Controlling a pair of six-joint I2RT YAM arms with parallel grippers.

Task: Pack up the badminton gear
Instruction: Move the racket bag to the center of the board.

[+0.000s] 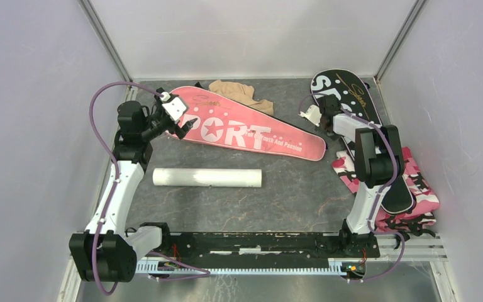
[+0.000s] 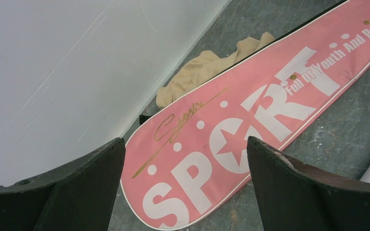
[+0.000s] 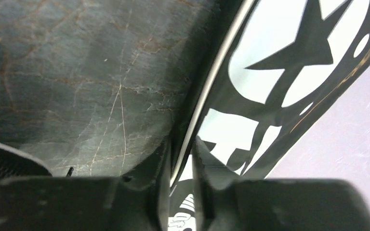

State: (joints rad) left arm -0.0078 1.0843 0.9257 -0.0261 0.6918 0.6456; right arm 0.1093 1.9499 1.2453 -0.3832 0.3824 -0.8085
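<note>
grey tabletop (image 1: pixel 289 195): pink cover (image 1: pixel 251 129) tapers toward the right.

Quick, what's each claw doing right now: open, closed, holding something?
Left claw: open, empty, over the pink cover.
Right claw: closed on the edge of the black cover.

We see a dark grey, marbled table (image 1: pixel 289 201) with fine scratches, plain pale walls (image 1: pixel 251 38) closing it in on the left, far and right, silver metal posts (image 1: pixel 104 38) in the far corners, a perforated rail (image 1: pixel 258 268) along the near edge, soft even light.
</note>
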